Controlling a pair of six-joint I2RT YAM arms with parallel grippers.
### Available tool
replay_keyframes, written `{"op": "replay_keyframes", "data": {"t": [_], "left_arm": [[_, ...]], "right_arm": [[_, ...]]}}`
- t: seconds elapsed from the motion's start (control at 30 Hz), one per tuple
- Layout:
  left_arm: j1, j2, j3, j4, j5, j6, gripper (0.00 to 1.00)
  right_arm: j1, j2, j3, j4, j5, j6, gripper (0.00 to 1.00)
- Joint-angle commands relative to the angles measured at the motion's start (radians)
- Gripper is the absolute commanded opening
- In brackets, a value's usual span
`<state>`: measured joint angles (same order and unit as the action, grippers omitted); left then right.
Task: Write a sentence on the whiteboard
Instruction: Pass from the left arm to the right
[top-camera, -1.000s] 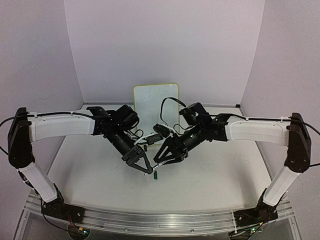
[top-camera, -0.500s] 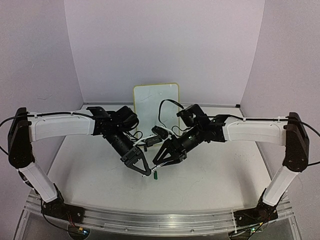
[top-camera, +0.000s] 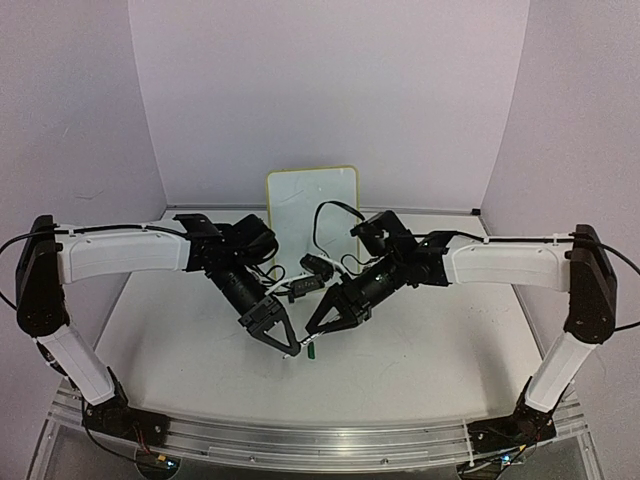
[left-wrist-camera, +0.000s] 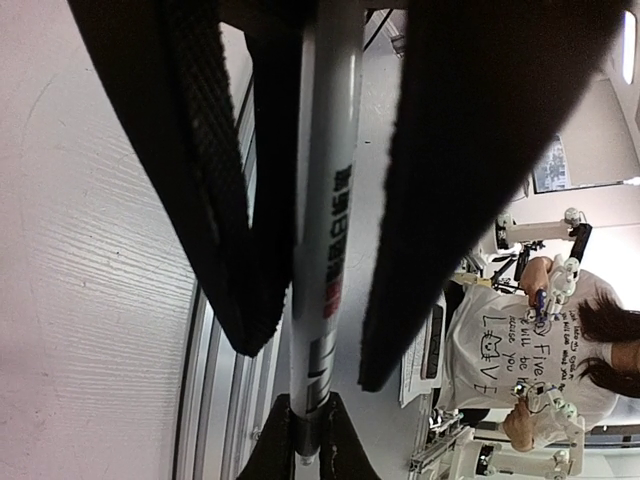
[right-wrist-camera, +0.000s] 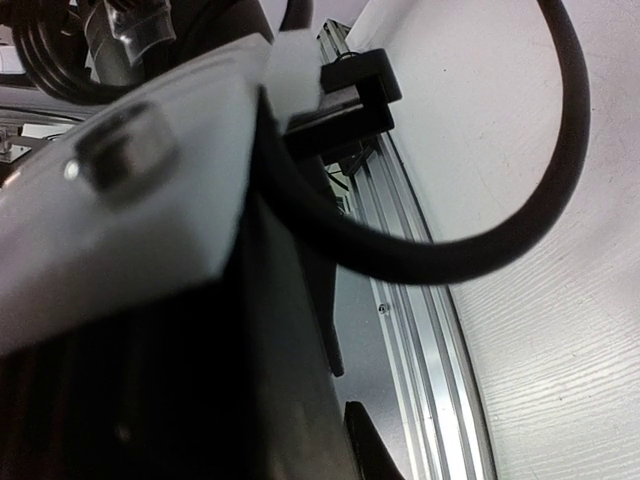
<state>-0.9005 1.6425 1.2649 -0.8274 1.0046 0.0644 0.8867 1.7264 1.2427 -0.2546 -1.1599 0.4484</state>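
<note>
The whiteboard (top-camera: 312, 205) stands upright at the back centre, yellow-rimmed, and no sentence shows on its face from here. Over the table's middle, my left gripper (top-camera: 288, 342) (left-wrist-camera: 312, 360) is shut on a white pen (left-wrist-camera: 325, 200) that runs lengthwise between its fingers. My right gripper (top-camera: 314, 326) meets it tip to tip. In the left wrist view the right gripper's fingers (left-wrist-camera: 268, 450) press both sides of the pen's grey end. A green cap (top-camera: 312, 350) lies on the table just below the two grippers. The right wrist view is mostly blocked by the left arm's wrist camera and its mount.
A black cable (top-camera: 330, 215) loops up from the right wrist in front of the board. The aluminium rail (top-camera: 320, 440) runs along the near table edge. Purple walls close in the back and both sides.
The right arm has slid left toward the left gripper and its fingers have closed on the pen's end. The left gripper holds the pen as before.
</note>
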Motion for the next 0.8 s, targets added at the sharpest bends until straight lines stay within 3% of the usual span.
{"op": "replay_keyframes", "data": {"t": [0.0, 0.53, 0.63, 0.77], "left_arm": [[0.005, 0.018, 0.082, -0.038, -0.058, 0.059, 0.00], [0.010, 0.049, 0.128, -0.121, -0.071, 0.129, 0.00], [0.012, 0.048, 0.128, -0.116, -0.067, 0.126, 0.00], [0.013, 0.040, 0.119, -0.102, -0.076, 0.116, 0.00]], "right_arm": [[0.029, 0.006, -0.007, -0.027, -0.072, -0.008, 0.24], [0.029, -0.007, -0.014, -0.103, -0.070, -0.060, 0.25], [0.028, -0.010, -0.011, -0.110, -0.063, -0.066, 0.20], [0.027, -0.014, -0.006, -0.116, -0.034, -0.075, 0.00]]}}
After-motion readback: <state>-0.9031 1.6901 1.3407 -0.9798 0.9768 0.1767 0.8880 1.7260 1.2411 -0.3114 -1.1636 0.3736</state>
